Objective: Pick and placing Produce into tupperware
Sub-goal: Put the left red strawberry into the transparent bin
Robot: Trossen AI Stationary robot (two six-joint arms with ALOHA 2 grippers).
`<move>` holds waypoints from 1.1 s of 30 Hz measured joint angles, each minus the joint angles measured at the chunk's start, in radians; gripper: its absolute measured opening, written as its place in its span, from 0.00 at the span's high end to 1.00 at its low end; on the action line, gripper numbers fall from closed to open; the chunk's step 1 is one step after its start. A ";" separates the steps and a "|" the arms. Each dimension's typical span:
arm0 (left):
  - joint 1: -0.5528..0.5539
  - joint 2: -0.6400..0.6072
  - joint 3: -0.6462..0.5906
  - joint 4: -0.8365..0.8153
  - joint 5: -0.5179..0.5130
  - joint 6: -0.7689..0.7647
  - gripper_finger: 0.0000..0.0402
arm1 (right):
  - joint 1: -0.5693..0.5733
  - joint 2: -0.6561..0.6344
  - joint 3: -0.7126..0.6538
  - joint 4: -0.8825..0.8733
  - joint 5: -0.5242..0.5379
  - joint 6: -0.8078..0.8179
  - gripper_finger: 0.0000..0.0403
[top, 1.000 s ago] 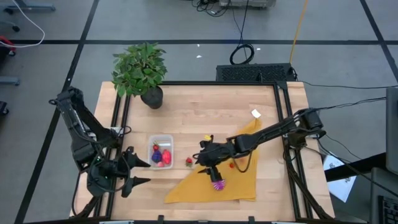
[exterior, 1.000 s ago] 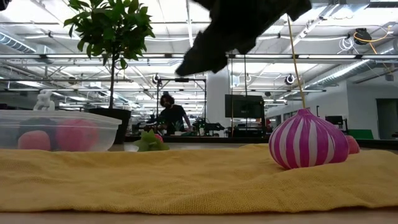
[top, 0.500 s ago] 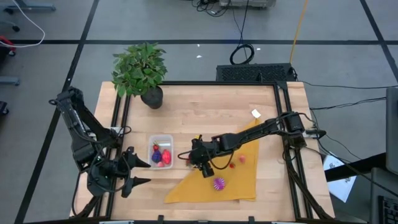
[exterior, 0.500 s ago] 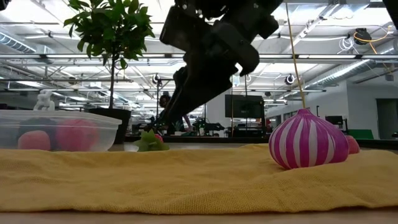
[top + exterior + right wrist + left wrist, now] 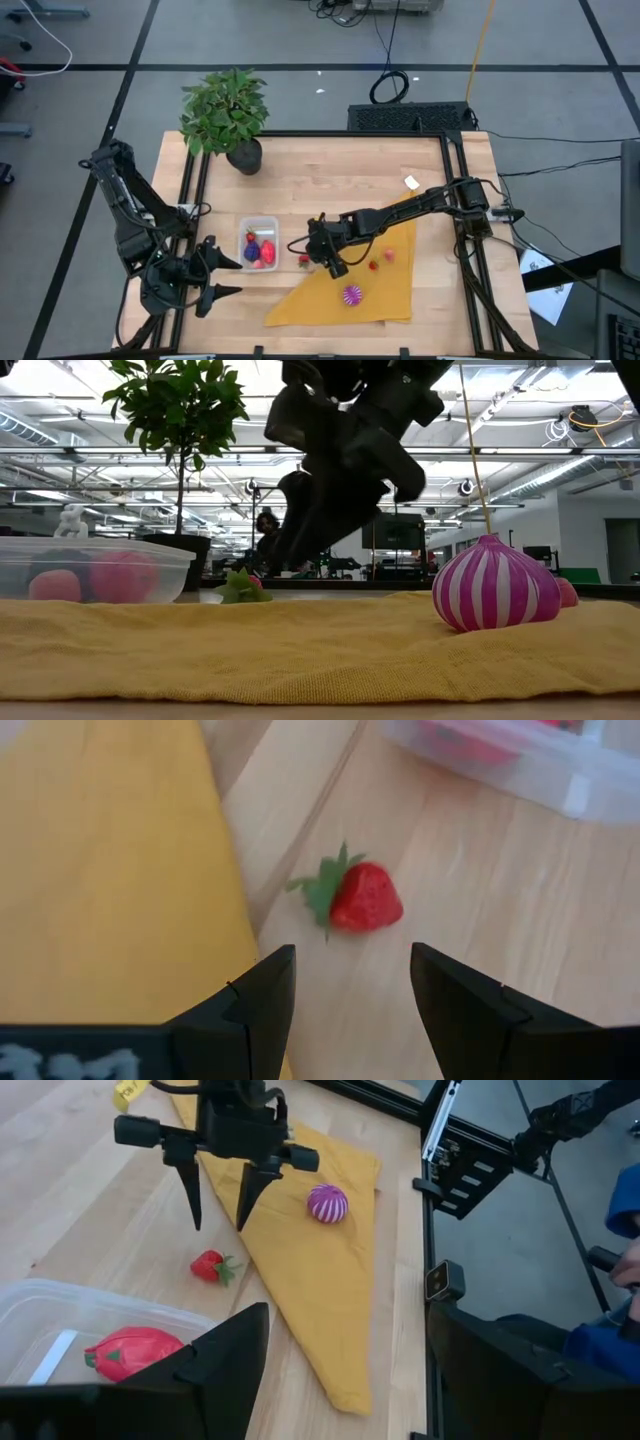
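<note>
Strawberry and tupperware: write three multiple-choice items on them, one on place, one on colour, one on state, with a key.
1. Where does the strawberry lie?
A. inside the tupperware
B. on bare wood between the tupperware and the yellow cloth
C. on the yellow cloth

2. What colours is the striped ball on the yellow cloth?
A. green and black
B. blue and yellow
C. magenta and white

3. How is the right gripper?
A. open, just short of the strawberry
B. shut on the strawberry
C. inside the tupperware

Key: 1 B, the wrist views show it on wood beside the cloth's edge. 2 C, the low view shows the stripes. 3 A, the fingers stand apart with the strawberry ahead of them.
</note>
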 joint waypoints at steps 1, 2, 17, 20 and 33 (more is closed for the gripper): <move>0.000 0.000 0.000 0.000 0.000 0.000 0.30 | 0.000 0.000 0.000 -0.012 0.000 -0.018 0.53; 0.000 0.000 0.000 0.000 0.000 -0.001 0.30 | 0.000 0.000 0.000 -0.022 0.000 -0.040 0.53; 0.000 0.000 0.000 0.004 -0.016 -0.022 0.30 | 0.002 0.000 0.092 0.005 0.000 -0.156 0.53; 0.000 0.000 0.000 0.004 -0.015 -0.022 0.30 | -0.002 0.000 0.130 -0.019 0.000 -0.160 0.53; 0.000 0.000 -0.001 0.016 0.008 -0.026 0.30 | -0.006 0.192 0.359 -0.335 0.071 -0.315 0.53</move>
